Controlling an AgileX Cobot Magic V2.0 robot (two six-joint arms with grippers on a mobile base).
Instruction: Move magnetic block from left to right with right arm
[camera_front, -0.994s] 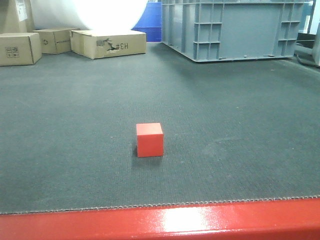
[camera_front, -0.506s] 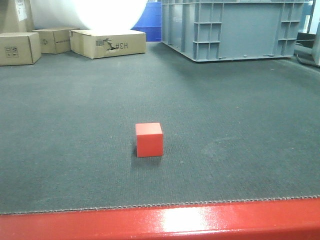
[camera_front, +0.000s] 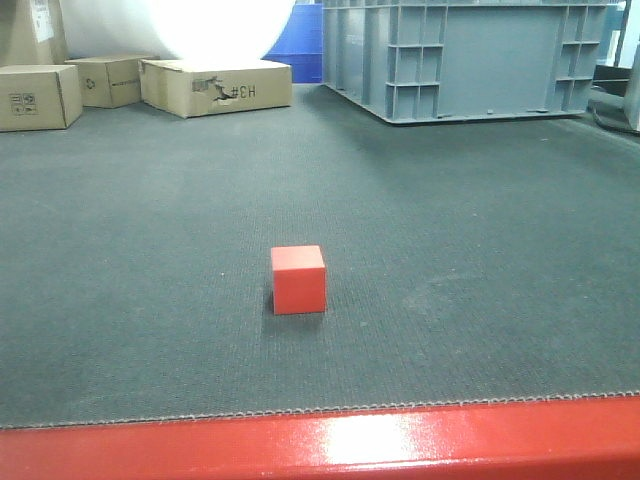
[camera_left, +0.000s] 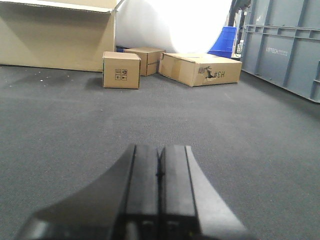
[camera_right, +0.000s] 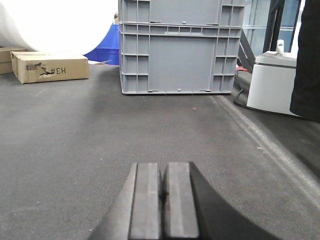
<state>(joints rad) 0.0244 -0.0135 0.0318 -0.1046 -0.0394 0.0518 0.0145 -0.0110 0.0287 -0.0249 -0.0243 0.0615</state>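
- In the front-facing view we see the magnetic block (camera_front: 299, 279), a small red-orange cube, sitting alone and upright on the dark grey mat (camera_front: 450, 220) that covers the desk.
- The block lies near the front of the mat, a little left of the middle of that view, not far behind the glossy red edge (camera_front: 330, 440) that runs along the near side.
- Nothing touches the block; no claw or arm shows in the front-facing view.
- In the left wrist view we see the left claw (camera_left: 159, 172) with its two dark fingers pressed together, nothing between them, well above bare mat.
- In the right wrist view the right claw (camera_right: 162, 192) likewise has its fingers together with only a thin seam between them, and it holds nothing.
- The block does not appear in either wrist view, so we cannot tell how far it lies from either claw.
- At the far left of the mat stand three brown cardboard boxes (camera_front: 215, 86); the largest bears the print "#3H" as it reads in the pictures.
- At the far right a large grey plastic crate (camera_front: 465, 55) rests on the mat, well apart from the block.
- Behind the boxes and crate we see a blue bin (camera_front: 298, 45) and a big white roll (camera_front: 215, 25).
- In the right wrist view a white container (camera_right: 274, 82) sits beyond the right edge of the mat.
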